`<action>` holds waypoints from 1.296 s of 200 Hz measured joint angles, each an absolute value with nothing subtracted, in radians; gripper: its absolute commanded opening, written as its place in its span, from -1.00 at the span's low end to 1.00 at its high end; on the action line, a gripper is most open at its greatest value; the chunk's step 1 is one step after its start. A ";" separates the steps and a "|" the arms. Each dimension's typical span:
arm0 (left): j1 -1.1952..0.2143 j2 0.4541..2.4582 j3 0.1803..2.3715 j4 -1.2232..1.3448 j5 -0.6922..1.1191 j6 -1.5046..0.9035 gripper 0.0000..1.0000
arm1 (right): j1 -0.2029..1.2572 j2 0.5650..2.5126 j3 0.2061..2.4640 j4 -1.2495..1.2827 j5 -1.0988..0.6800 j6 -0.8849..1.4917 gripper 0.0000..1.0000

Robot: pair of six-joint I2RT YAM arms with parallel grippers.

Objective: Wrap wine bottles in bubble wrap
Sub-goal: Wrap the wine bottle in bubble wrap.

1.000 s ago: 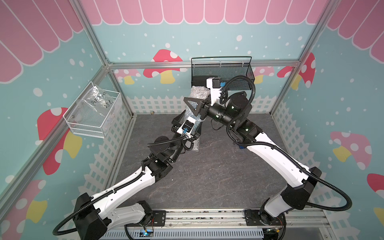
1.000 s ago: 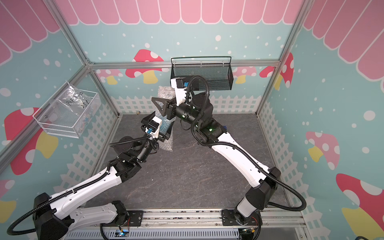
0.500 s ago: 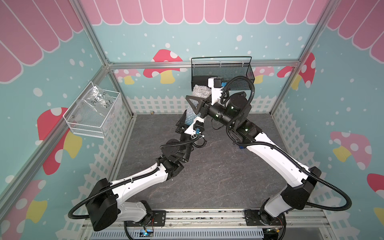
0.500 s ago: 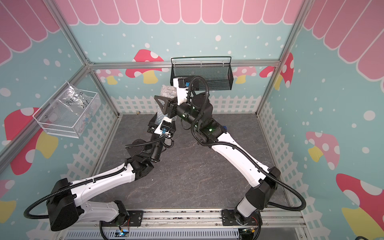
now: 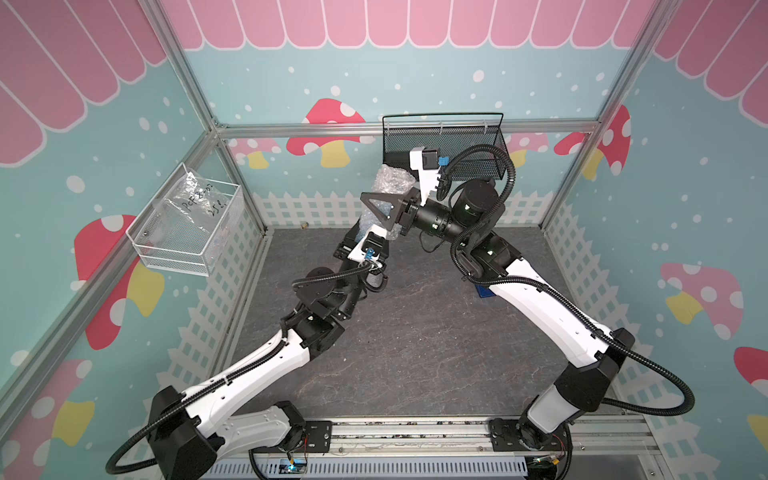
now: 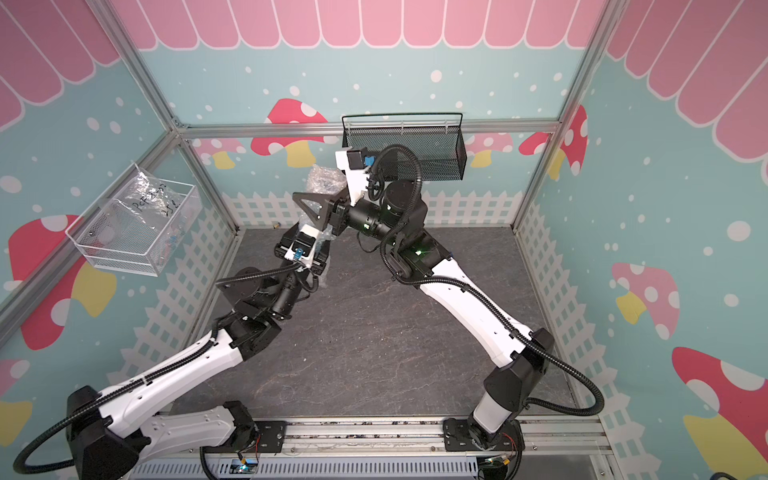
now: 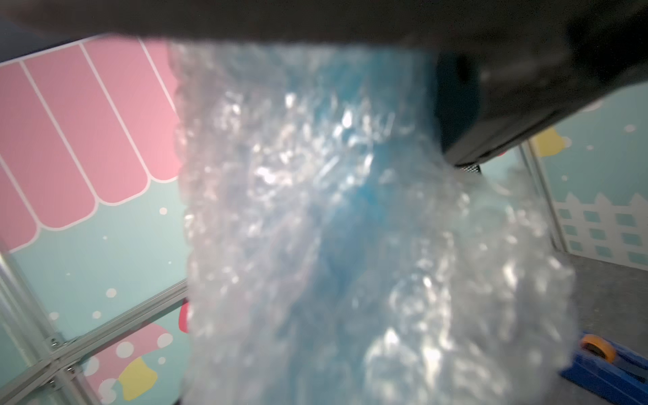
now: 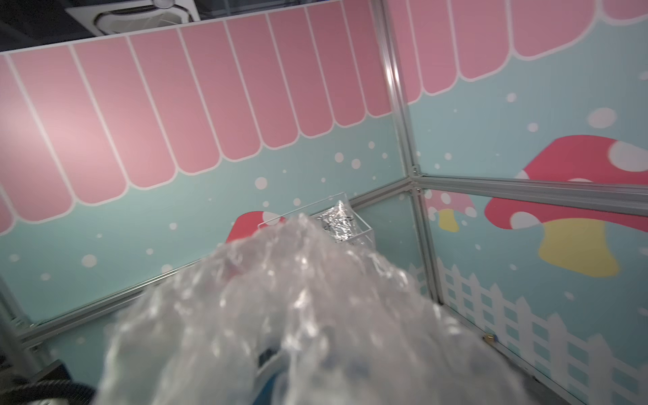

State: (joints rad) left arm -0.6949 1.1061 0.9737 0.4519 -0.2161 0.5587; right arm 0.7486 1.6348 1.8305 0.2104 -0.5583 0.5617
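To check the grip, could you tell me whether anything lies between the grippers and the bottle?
Yes: bubble wrap lies around the bottle, seen only as blue through it in the left wrist view. The left gripper and right gripper meet that bundle, so wrap stands between them and the bottle; nothing else visible does.

The bubble wrap (image 7: pixel 315 228) is blurring across both wrist views, letting the bottle (image 7: pixel 364 189) show only as a blue smear. In both top views the wrap and a wrist camera (image 5: pixel 371 246) are covering the left gripper's (image 5: pixel 365 230) fingers, so their spread is not showing. The blue tape dispenser (image 7: pixel 617 378) is running off the left wrist picture's edge.
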 measured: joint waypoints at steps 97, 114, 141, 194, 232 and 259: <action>-0.569 1.001 1.119 0.068 0.426 0.263 0.28 | 0.741 1.644 1.863 0.359 -0.913 0.503 -1.00; -0.576 0.993 1.085 0.104 0.413 0.253 0.40 | 0.742 1.645 1.858 0.347 -0.908 0.540 -1.00; -0.591 0.966 0.989 0.191 0.378 0.234 0.71 | 0.742 1.647 1.807 0.406 -0.908 0.646 -1.00; -0.591 0.982 0.955 0.298 0.379 0.197 0.76 | 0.729 1.675 1.793 0.518 -0.891 0.781 -1.00; -0.591 1.011 0.956 0.340 0.364 0.184 0.85 | 0.719 1.675 1.774 0.580 -0.874 0.805 -1.00; -0.590 1.038 0.964 0.339 0.311 0.176 0.99 | 0.713 1.674 1.768 0.559 -0.848 0.778 -1.00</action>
